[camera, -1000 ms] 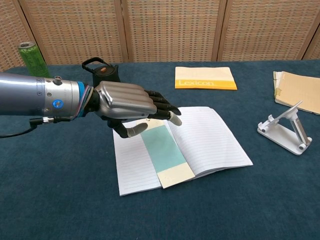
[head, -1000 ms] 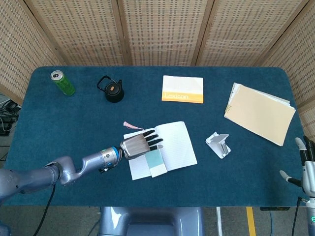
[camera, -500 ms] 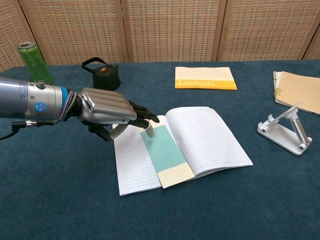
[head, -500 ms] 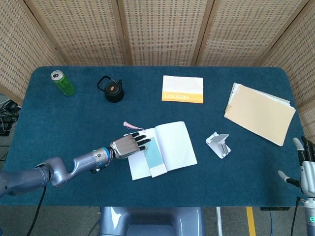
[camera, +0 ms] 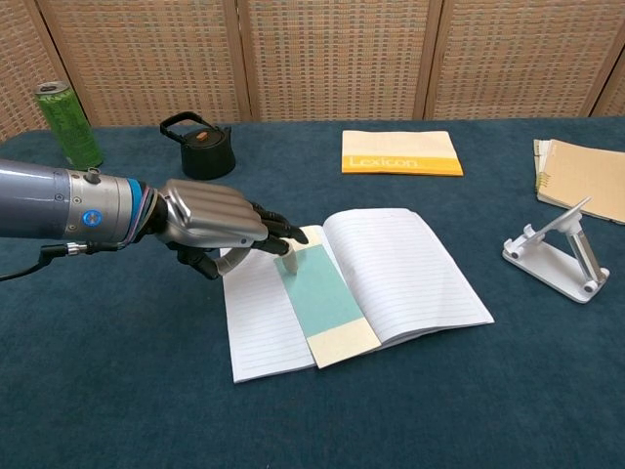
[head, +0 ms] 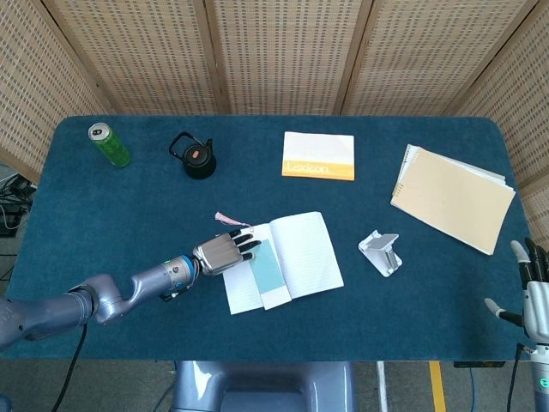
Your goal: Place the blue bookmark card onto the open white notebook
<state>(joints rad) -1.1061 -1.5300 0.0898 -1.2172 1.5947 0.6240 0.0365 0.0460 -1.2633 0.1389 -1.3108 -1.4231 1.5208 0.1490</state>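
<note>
The left hand hangs low over the left page of the open notebook, palm down, fingers loosely curled and holding nothing; one pale fingertip touches the top of the blue bookmark card. The card lies flat along the notebook's centre fold, its cream end toward the near edge. The right hand sits at the far right table edge, fingers spread and empty. Behind stand a black kettle, a green can and a yellow booklet.
</note>
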